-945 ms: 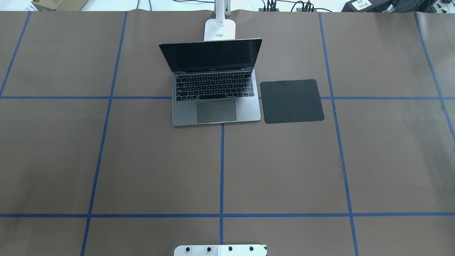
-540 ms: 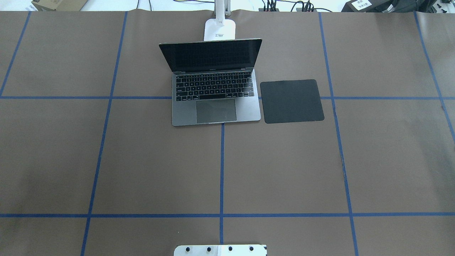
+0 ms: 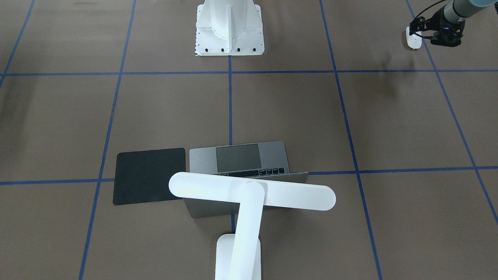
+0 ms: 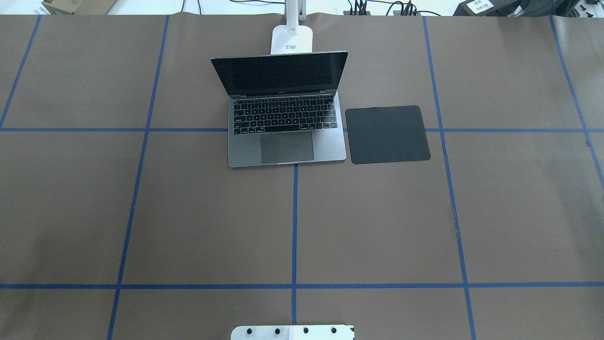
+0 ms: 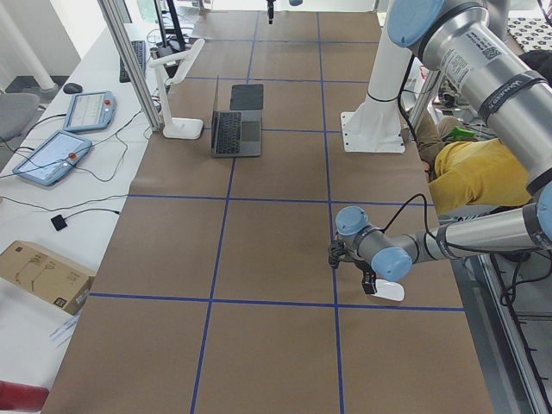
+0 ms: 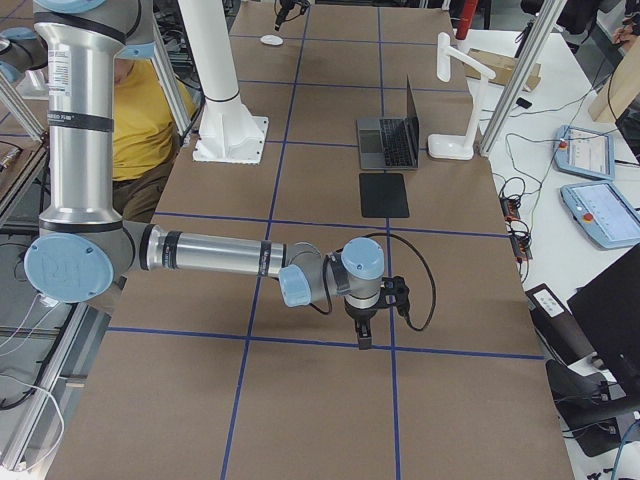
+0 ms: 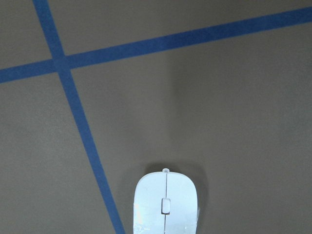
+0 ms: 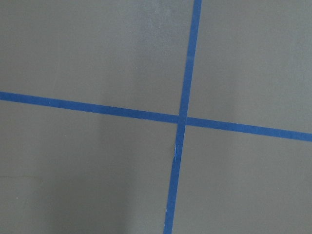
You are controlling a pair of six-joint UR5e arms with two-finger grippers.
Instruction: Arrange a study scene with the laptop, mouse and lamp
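**Getting a square grip on the mouse**

I'm working w/ my left pincer [image 5: 370, 283], which is hanging low right at the mouse [image 7: 165, 207]. The mouse is sitting flat on the worktop [image 4: 188, 212], well apart from the laptop [image 4: 287, 127]: far off the laptop's left and much nearer my base. The wrist cam is showing only the mouse's wheel end at its bottom edge and no fingers, so I can't tell whether this pincer is wide, narrow or on the shell. Same for my right pincer [image 6: 361, 338]. It's pointing down at bare paper far off the laptop's right, and the views catching it aren't letting me judge.

As I read it, I'm at the pickup of the mouse, approx. at the start. To do it well I'm centring over the body, not the nose. I'm aiming to straddle the narrow width so both fingers will meet the long sides evenly. The shell is looking smooth & rounded, so it's prob. going to squirt out under a high or lopsided squeeze. So I'm going low, closing gently and lifting straight.

The destination, I'm guessing, is the black mat [image 4: 387, 134] just beside the laptop's right. The lid is standing open w/ the lamp [image 3: 249, 194] just behind the laptop. I'm therefore planning a route passing in front of the laptop, not over it.
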